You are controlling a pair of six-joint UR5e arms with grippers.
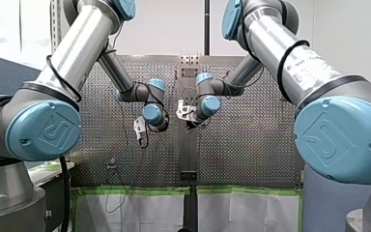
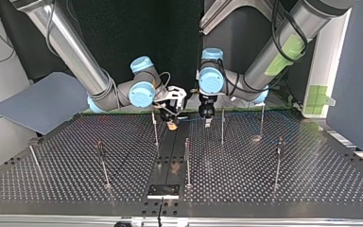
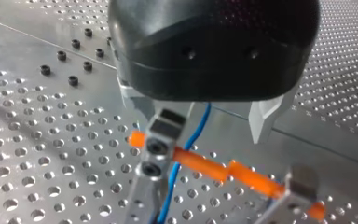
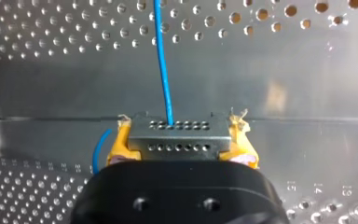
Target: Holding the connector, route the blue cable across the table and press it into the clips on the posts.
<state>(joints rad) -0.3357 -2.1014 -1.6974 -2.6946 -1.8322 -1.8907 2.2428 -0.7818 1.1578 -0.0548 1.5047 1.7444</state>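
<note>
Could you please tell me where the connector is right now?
The connector is clamped between the yellow pads of my right gripper, the blue cable leading out ahead; in the top view it hangs just left of centre, near my left gripper.

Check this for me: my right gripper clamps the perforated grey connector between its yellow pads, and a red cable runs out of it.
Not quite: the cable is blue, not red. The right wrist view shows my right gripper clamping the connector between its yellow pads, the blue cable running out of it.
</note>
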